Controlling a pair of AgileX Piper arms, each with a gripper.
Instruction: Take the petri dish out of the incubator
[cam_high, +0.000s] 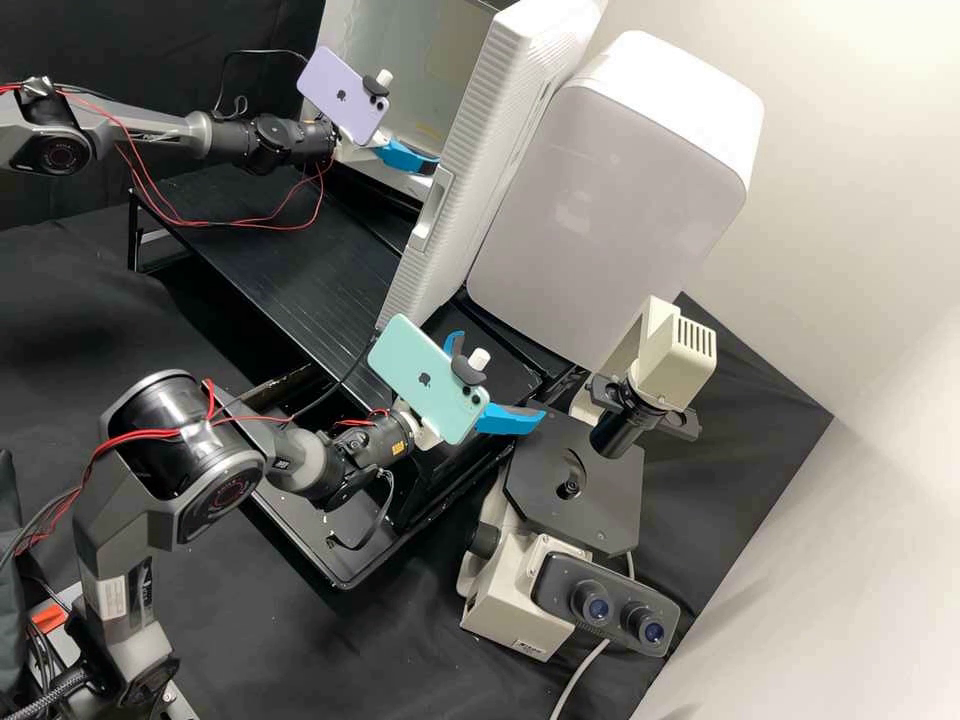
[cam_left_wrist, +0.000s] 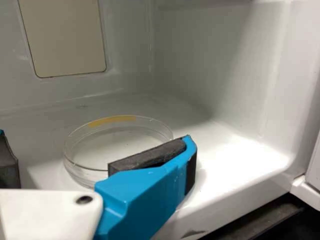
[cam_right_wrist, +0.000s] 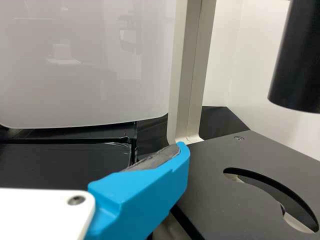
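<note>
Closing unevenly is judged the chief risk: the left gripper (cam_left_wrist: 95, 145) stands wide open inside the incubator (cam_left_wrist: 235, 150), with the clear petri dish (cam_left_wrist: 117, 135) lying flat on the white chamber floor between its fingers, and one black pad (cam_left_wrist: 150, 156) is already set at the dish's near rim while the other finger (cam_left_wrist: 7, 160) is kept well apart from it. Should the jaws be shut from this offset, the dish could be pushed sideways across the smooth floor or tipped up on one edge. The lid, if loose, could be slid off, and a hard squeeze could crack the thin wall. On withdrawal, the dish could be knocked against the chamber's raised front lip. The right gripper (cam_high: 500, 390) is held open and empty beside the stage of the microscope (cam_high: 570, 500), so a careless swing there could strike the instrument. Counted, the following are seen: one petri dish, one incubator, one microscope, two arms, two grippers, and two smartphones, a lilac one (cam_high: 345, 95) and a mint one (cam_high: 430, 380), clamped at the wrists.
</note>
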